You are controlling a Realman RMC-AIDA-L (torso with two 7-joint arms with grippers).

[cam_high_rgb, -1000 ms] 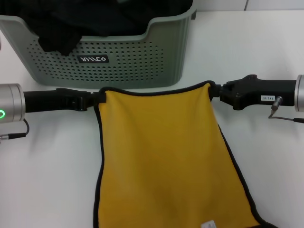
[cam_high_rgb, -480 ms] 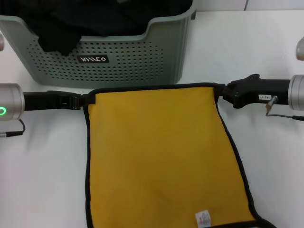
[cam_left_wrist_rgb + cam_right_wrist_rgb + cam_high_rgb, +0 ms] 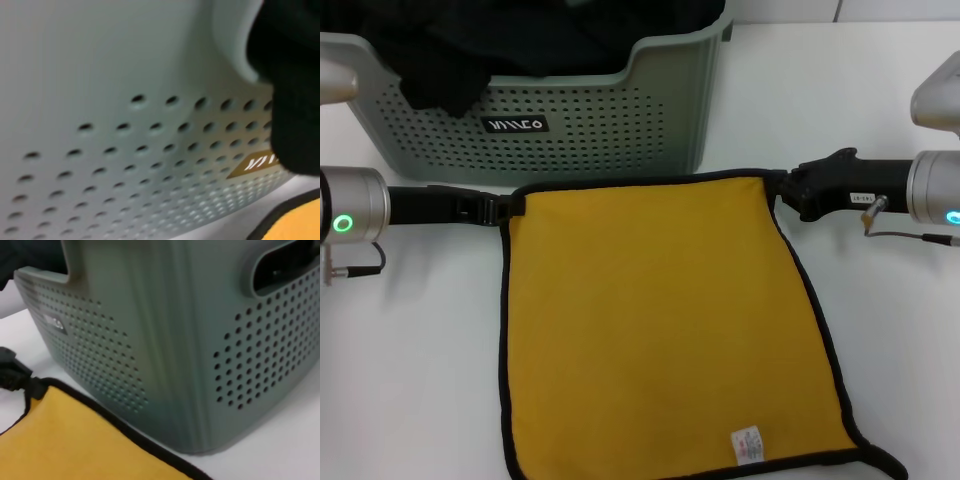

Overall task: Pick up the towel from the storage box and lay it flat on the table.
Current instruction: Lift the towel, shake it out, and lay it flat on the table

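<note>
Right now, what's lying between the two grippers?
In the head view, the towel spans the whole stretch: the left gripper pinches one far corner, the right gripper the other, its far edge pulled straight just in front of the storage box.

The setting is a plain, smooth white table (image 3: 420,380) that lies under the box and towel in the head view and runs off the left, right and bottom edges. Light falls evenly from above, leaving only soft, short shadows on the surface. At the far top right corner, a pale strip beyond the table's back edge shows, crossed by one thin dark vertical line.
</note>
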